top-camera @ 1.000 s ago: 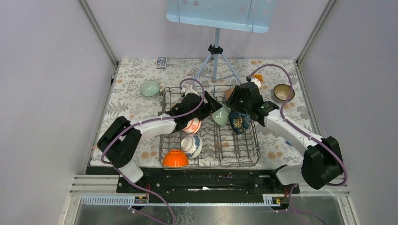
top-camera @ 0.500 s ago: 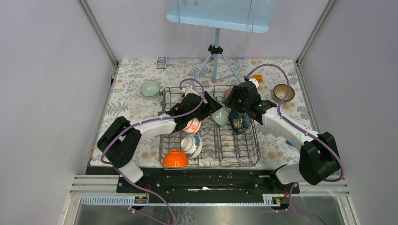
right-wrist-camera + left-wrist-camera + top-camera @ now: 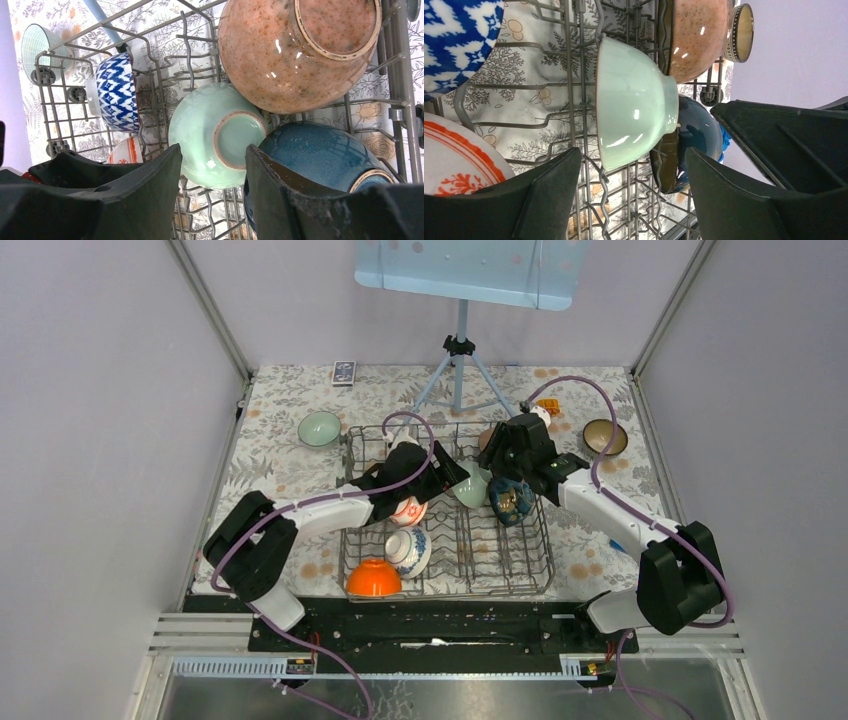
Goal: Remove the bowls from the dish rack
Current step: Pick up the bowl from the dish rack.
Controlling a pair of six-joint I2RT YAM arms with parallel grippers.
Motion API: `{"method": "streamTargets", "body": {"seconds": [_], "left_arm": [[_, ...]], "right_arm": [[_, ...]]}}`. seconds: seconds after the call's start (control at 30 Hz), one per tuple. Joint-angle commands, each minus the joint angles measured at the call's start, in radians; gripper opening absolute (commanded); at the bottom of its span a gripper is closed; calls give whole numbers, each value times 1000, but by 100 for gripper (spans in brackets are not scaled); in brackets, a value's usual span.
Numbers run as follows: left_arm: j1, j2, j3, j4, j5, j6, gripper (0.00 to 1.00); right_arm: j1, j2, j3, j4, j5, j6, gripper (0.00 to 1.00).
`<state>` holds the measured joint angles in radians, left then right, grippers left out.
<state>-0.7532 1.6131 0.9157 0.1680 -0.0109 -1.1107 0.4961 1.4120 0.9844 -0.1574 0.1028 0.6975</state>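
1. In the near left corner of the dish rack (image 3: 500, 560), close to the arm bases, sits an orange bowl (image 3: 373, 578).
2. Just behind it a blue-and-white bowl (image 3: 410, 551) stands among the tines. Behind that is a red-and-white bowl (image 3: 408, 508), right beside the left arm.
3. The left gripper (image 3: 631, 157) is in the middle of the rack with its jaws spread wide. A pale green bowl (image 3: 634, 100) stands on its edge between the two fingers. A gap shows on the side of the bowl's foot. On the rim side I cannot tell whether the finger touches. The bowl is not pinched.
4. The right gripper (image 3: 212, 152) reaches in from the other side, and its jaws also stand apart. The foot of the same pale green bowl shows between its fingers, a little beyond the tips. One finger hangs over a dark blue bowl (image 3: 320, 150), which leans just beside the green one. Whether it touches I cannot tell. It grips nothing.
5. Farther back in the rack a speckled reddish-brown bowl (image 3: 290, 55) lies tilted, its foot turned to the right wrist camera.
6. The rack stands on a floral cloth (image 3: 290, 470). On the cloth, outside the rack, a second pale green bowl (image 3: 319, 427) sits at the far left and a brown bowl (image 3: 604, 436) at the far right.
7. Behind the rack stands a tripod (image 3: 458, 365) carrying a light blue panel (image 3: 470, 270). A small dark packet (image 3: 343, 372) lies at the far edge. Pale lilac walls (image 3: 100, 390) close the space.
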Motion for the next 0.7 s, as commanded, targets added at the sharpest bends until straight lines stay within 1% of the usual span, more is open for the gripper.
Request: {"method": "streamTargets", "body": {"seconds": [0.0,0.13,0.4,0.67], "left_arm": [[5,-3,-15,76,6,17,79],[13,28,6,93,58,34,75],[25,61,4,133,101,35,63],[28,61,1,177,125,48,60]], "right_arm": [[-8,2,16,35,-24,8,57],[-12,21,29,32,-40,15,55],[-15,35,31,30,-54,19,53],[-20,38,10,40,-65,21,51]]}}
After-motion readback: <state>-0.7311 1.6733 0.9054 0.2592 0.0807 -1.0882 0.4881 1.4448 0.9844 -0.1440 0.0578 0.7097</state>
